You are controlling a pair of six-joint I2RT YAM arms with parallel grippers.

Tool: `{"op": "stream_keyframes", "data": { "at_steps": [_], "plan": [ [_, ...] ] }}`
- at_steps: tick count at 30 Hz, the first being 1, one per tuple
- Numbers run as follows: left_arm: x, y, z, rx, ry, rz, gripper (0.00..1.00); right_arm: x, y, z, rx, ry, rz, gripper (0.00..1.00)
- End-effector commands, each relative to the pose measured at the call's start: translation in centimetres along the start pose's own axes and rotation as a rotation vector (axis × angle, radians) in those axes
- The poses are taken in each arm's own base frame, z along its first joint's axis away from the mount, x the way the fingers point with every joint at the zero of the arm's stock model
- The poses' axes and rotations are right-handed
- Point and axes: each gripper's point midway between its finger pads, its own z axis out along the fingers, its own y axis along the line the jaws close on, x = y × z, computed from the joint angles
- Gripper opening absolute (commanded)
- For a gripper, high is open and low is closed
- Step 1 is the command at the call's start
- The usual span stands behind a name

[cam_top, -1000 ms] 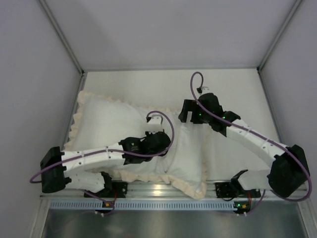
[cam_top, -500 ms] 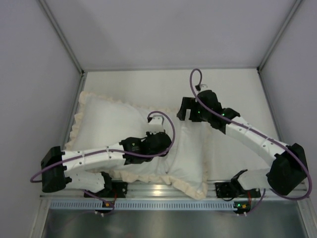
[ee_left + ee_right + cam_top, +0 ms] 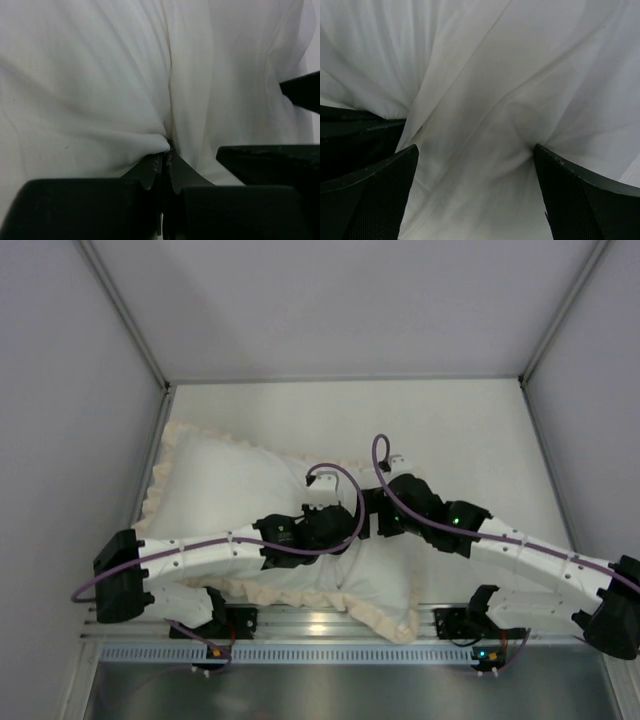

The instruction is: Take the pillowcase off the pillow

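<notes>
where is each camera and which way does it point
Top external: high behind the robot, looking down on table and pillowcase; left arm and right arm show.
Left wrist: on the left arm, facing the pillowcase close up; left gripper shut on a fold.
Right wrist: on the right arm, facing the same fabric; right gripper open astride it.
Shared: both wrist views show the same white pillowcase fabric.

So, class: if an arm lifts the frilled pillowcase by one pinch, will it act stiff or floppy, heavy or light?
Probably floppy: the pillowcase gathers into soft creases where the left arm's jaws pinch a fold, so it should drape. The cloth looks light, yet it bulges as if filled, so it may drag. Its smooth face could slip from a small pinch.
</notes>
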Motion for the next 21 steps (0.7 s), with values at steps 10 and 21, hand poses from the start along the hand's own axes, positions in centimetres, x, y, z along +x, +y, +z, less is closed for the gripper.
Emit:
{"op": "stream_keyframes", "data": {
  "at_steps": [10,21],
  "plan": [
    [2.8,-1.1,-0.3,0.060,0.103,0.041,0.00,6.1,-0.3,-1.8,0.069,0.052,0.018,0.72],
    [2.8,-0.3,0.7,0.007,0.090,0.013,0.00,12.0,-2.8,-5.2,0.050,0.119,0.067,0.00]
  ]
}}
